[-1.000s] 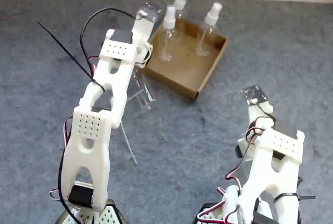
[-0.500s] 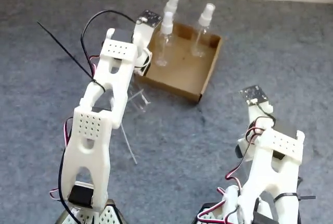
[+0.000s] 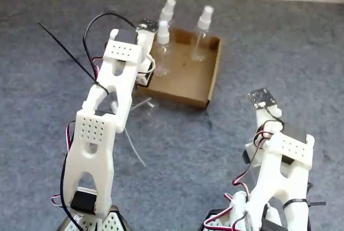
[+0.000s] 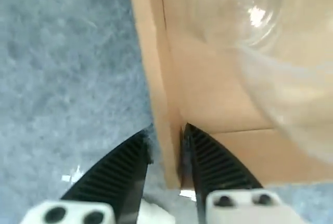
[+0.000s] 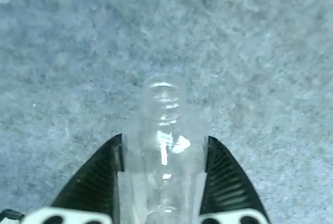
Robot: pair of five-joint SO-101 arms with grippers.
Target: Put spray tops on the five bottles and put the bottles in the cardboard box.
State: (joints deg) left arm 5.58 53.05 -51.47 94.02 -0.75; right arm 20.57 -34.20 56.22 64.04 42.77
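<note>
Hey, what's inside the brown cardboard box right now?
Two clear plastic bottles with white spray tops stand inside the brown cardboard box. A third bottle shows at its far edge; its base is covered by the nearer bottle.

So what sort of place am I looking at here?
Likely a robotics lab bench: two white arms on a grey carpeted table, a box of spray bottles, and a capless bottle in the right claw.

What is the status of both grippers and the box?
Left gripper shut on cardboard box wall. Right gripper shut on uncapped bottle. Three spray-topped bottles standing in box.
</note>
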